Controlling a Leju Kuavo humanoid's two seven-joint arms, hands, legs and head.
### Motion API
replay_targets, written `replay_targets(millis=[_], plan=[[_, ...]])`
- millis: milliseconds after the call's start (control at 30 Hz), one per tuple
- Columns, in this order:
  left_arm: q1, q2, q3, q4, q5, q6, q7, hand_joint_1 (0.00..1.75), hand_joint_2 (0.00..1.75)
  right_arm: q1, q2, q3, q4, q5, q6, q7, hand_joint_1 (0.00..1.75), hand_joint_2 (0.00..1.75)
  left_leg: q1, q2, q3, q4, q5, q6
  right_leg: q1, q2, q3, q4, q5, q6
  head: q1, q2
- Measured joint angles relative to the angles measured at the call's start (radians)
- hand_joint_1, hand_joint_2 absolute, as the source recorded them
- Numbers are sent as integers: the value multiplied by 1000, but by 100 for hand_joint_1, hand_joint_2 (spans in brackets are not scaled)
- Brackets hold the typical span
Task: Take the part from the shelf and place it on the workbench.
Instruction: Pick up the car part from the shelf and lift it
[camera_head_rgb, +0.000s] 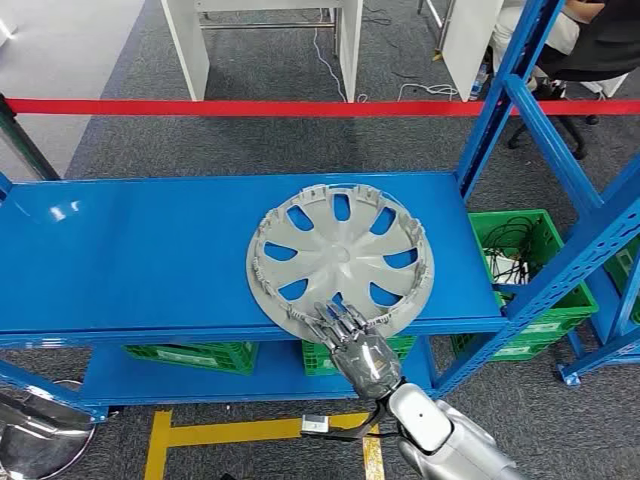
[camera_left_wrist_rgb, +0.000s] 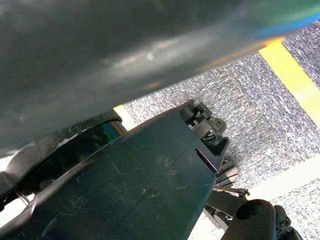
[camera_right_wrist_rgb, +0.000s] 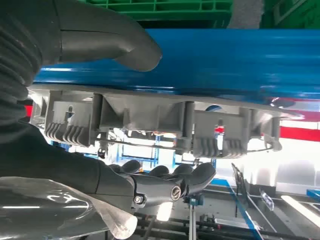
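Blue shelf with grey wheel cover (inner face up), right hand spread wide around its near rim.

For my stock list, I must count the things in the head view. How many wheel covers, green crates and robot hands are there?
Wheel cover: 1
Green crates: 5, one cut off at the picture's edge
Robot hand: 1
Total: 7
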Motion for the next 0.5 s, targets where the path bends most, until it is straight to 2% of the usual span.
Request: replay_targets(millis=[500], plan=[[1,0,-2,0,3,0,-1,0,0,0,0,-33,1,-15,0,-11,0,175,0,0,0,0,0,0,0,0,0,0,0,0,0,0]])
